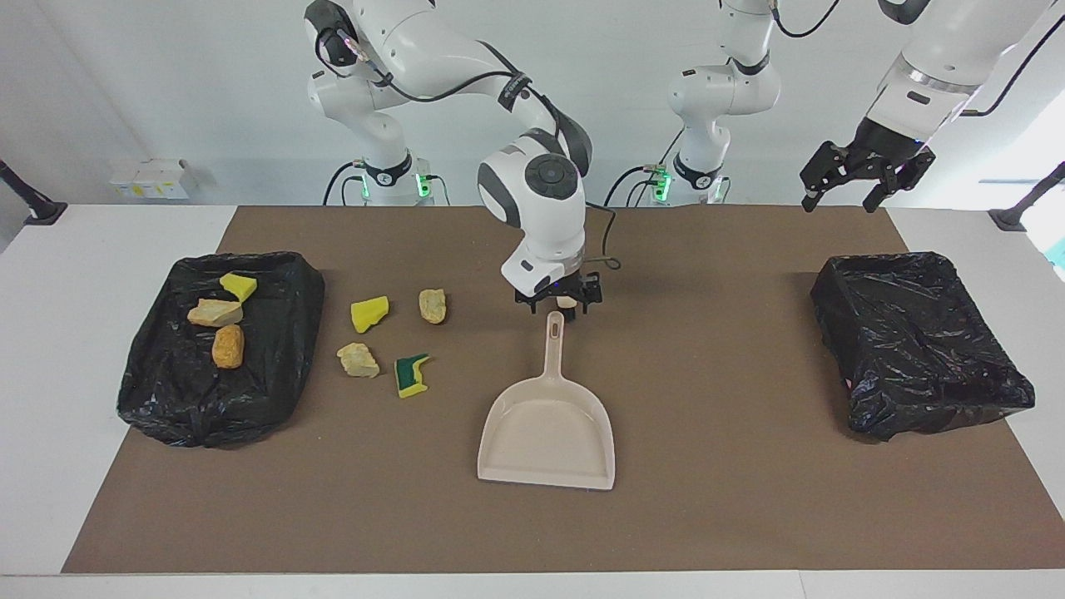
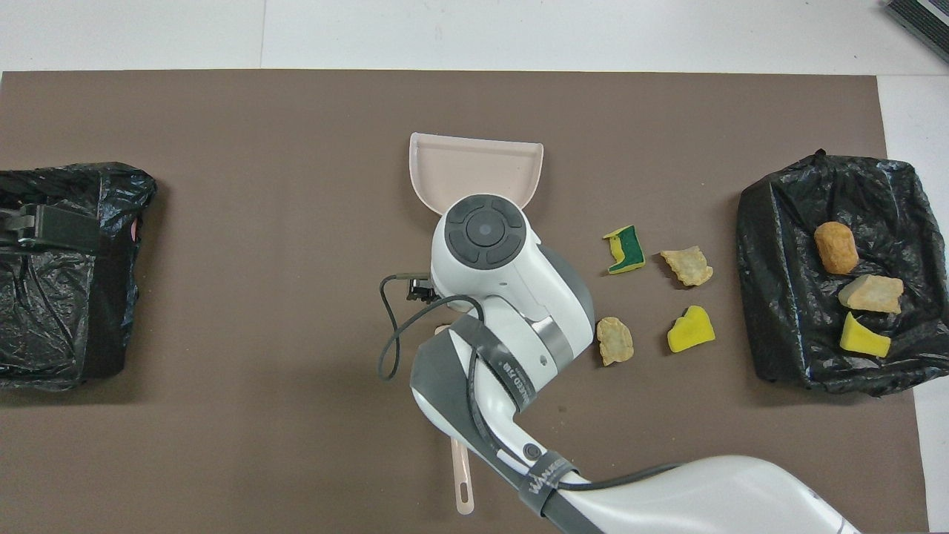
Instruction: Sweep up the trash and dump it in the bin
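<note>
A beige dustpan point(image 1: 547, 424) point(image 2: 474, 167) lies flat mid-mat, its handle pointing toward the robots. My right gripper point(image 1: 559, 301) hangs open just over the handle's tip and holds nothing; its own wrist hides it in the overhead view. Loose trash lies on the mat toward the right arm's end: a yellow chunk point(image 1: 369, 314), two tan chunks point(image 1: 432, 305) point(image 1: 359, 360) and a yellow-green piece point(image 1: 411, 374) point(image 2: 624, 250). Three more chunks rest in the black-lined bin point(image 1: 274, 333) point(image 2: 778, 297). My left gripper point(image 1: 865, 179) waits open, raised high.
A second black-lined bin point(image 1: 915, 341) stands at the left arm's end. The brush's beige handle point(image 2: 462, 482) sticks out from under the right arm, nearer the robots than the dustpan; its bristles are hidden. A loose cable hangs from the right wrist.
</note>
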Robot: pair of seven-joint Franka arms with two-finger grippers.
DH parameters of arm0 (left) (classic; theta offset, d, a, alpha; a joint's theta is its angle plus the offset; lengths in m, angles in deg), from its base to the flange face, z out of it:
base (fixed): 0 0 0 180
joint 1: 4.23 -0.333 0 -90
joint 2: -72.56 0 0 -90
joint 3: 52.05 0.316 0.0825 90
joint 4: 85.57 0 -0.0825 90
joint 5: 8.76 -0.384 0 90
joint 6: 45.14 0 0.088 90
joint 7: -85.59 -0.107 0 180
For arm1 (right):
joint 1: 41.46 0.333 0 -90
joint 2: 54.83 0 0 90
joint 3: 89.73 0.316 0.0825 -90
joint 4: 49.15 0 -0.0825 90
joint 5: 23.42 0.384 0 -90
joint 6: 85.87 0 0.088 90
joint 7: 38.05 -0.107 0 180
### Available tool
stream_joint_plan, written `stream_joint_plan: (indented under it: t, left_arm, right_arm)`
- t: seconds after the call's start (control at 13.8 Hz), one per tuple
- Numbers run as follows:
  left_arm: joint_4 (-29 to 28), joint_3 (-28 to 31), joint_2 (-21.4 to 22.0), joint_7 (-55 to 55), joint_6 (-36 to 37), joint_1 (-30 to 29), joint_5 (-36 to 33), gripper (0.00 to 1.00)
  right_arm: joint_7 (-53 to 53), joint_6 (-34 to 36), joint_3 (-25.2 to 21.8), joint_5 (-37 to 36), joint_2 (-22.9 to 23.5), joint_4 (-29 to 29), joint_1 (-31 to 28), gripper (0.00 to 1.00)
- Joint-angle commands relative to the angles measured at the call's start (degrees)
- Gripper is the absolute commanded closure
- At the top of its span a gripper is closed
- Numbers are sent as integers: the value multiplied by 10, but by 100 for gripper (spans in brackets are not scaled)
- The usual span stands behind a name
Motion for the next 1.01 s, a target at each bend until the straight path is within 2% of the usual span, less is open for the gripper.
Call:
stream_joint_plan:
  t: [0.0,0.29,0.51,0.65,0.94]
  left_arm:
    - [9,-5,-21,7,-32,-2,-10,0]
    - [10,-6,-42,8,-42,1,-11,0]
    - [9,-10,-56,15,-57,33,-11,0]
    - [9,-11,-72,15,-76,50,-11,0]
    - [-1,-11,-91,19,-120,85,-10,0]
  right_arm:
    - [-10,-3,14,9,-72,103,21,0]
    - [-52,-78,15,32,-153,245,63,0]
    - [-52,-92,15,67,-191,305,85,1]
    - [-47,-94,15,90,-194,324,99,10]
    - [-43,-93,14,99,-194,326,99,51]
